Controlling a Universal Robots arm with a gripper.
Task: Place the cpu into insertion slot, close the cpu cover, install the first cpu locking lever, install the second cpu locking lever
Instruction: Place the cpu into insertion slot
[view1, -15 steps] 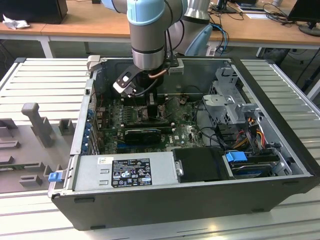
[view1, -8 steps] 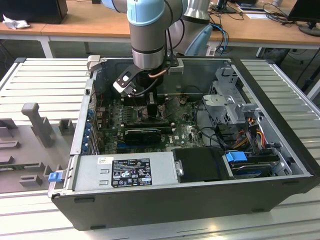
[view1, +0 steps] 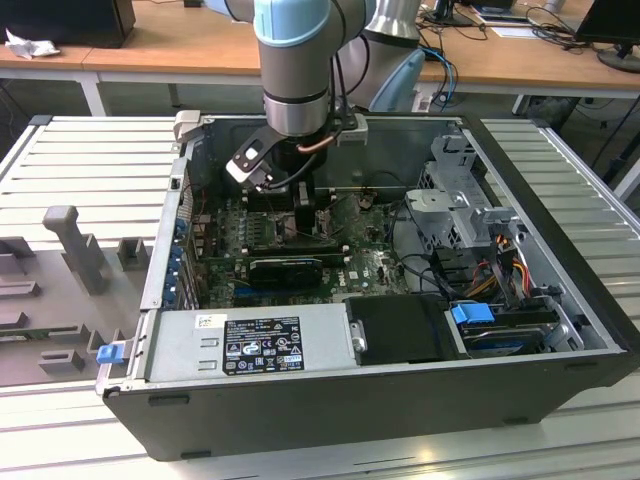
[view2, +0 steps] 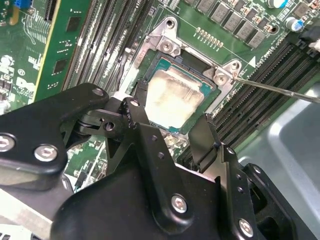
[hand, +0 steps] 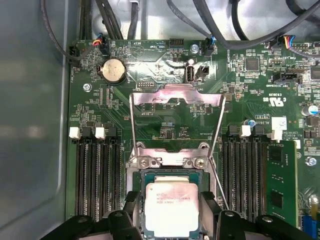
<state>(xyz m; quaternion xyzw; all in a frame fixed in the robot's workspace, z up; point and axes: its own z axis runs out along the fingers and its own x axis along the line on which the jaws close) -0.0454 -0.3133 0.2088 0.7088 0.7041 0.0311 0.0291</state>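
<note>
Small print marks the power supply label (view1: 262, 345) and the cpu (hand: 171, 207); none of it can be read.

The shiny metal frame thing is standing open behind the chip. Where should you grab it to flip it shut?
Probably the free end bar of the cpu cover, the edge farthest from its hinge beside the cpu. The cover stands swung open and its middle is only a window, so come at that bar from the side facing away from the cpu and tip it over.
</note>
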